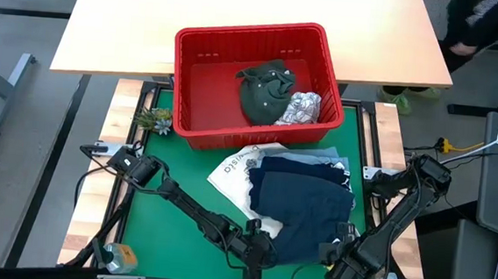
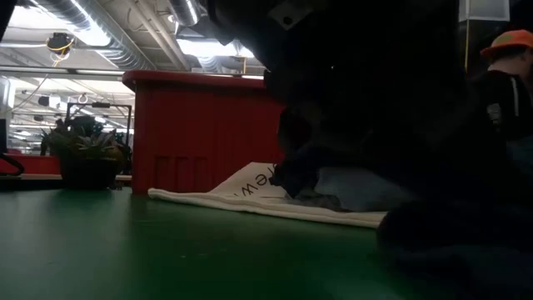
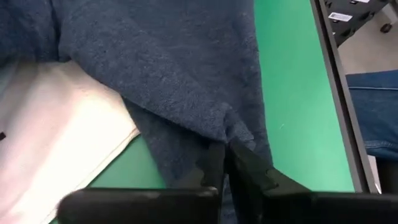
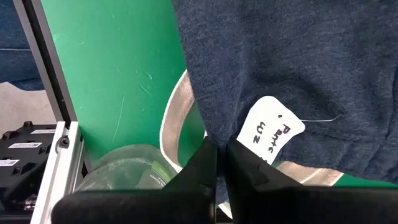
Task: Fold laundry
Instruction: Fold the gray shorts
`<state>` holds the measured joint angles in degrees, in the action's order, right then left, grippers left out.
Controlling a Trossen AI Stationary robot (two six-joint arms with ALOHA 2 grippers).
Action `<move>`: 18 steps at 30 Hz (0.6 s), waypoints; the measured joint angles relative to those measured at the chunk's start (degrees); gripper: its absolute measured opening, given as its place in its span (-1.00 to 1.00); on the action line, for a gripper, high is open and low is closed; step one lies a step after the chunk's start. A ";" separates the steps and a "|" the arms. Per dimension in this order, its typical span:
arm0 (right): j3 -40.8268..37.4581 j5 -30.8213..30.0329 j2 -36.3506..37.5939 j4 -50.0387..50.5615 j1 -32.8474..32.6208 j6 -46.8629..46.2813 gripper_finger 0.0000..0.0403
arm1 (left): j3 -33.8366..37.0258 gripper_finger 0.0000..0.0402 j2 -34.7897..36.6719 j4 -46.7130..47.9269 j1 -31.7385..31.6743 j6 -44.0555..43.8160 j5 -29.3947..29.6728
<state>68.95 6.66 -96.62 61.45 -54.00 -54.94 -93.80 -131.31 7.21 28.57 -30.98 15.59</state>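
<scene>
A navy blue garment [image 1: 301, 205] lies spread on the green mat, on top of a light blue garment [image 1: 323, 155] and a white tote bag [image 1: 234, 169]. My left gripper [image 1: 257, 253] is shut at the navy garment's near left corner. My right gripper [image 1: 339, 256] is shut at its near right edge. At the far side stands a red basket [image 1: 256, 41]. In it lie a dark olive garment [image 1: 266, 88] and a white printed one [image 1: 302, 108]. The low view is mostly blocked by a dark arm; it shows the tote bag [image 2: 250, 196] and the basket [image 2: 200, 133]. My left gripper pinches the navy garment's near left edge [image 3: 235, 132] between its two fingers, slanting down from the left. The cloth puckers into a small ridge at the fingertips. The rest lies flat on the tote bag and the mat. My right gripper pinches the navy garment's near edge [image 4: 214, 132] between its two fingers, from above, pointing down, right beside a white paper tag [image 4: 273, 132]. One layer or several, I cannot tell. The garment lies on the mat and on the tote's strap [image 4: 174, 118].
A small plant [image 1: 154, 120] stands at the mat's far left corner, and a clear plastic item [image 1: 118, 255] lies at the near left. Another clear item [image 4: 124, 167] sits by my right gripper. Bare green mat [image 1: 164, 226] is to the left. A person [image 2: 508, 75] stands beyond the table.
</scene>
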 joint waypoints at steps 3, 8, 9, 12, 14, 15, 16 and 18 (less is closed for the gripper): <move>0.00 0.00 0.00 0.00 0.00 0.00 -0.94 | 0.00 -0.96 0.71 2.90 -0.48 0.02 -0.02; -0.02 0.01 -0.01 0.07 0.00 0.00 -0.94 | -0.08 -0.98 2.05 10.64 -2.22 -0.32 0.12; -0.04 0.00 0.00 0.04 0.00 0.00 -0.94 | -0.09 -0.98 2.22 12.45 -2.54 -0.35 0.11; -0.04 0.00 0.00 0.04 0.00 0.00 -0.94 | -0.07 -0.98 2.40 14.60 -3.48 -0.37 0.06; -0.04 0.02 0.00 -0.06 0.00 -0.02 -0.94 | -0.07 -0.98 2.83 15.89 -3.96 -0.39 -0.13; -0.04 0.02 0.00 -0.06 0.00 0.00 -0.94 | -0.07 -0.99 3.03 16.29 -4.25 -0.39 -0.14; -0.04 0.02 0.00 -0.03 0.00 0.00 -0.94 | -0.07 -0.99 3.49 16.96 -4.45 -0.39 -0.10; -0.04 0.02 0.00 -0.02 0.00 0.00 -0.94 | -0.07 -0.99 4.49 18.79 -4.77 -0.42 0.12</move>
<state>68.90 6.68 -96.62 61.43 -54.00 -54.94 -93.86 -126.82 26.00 23.80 -31.40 15.72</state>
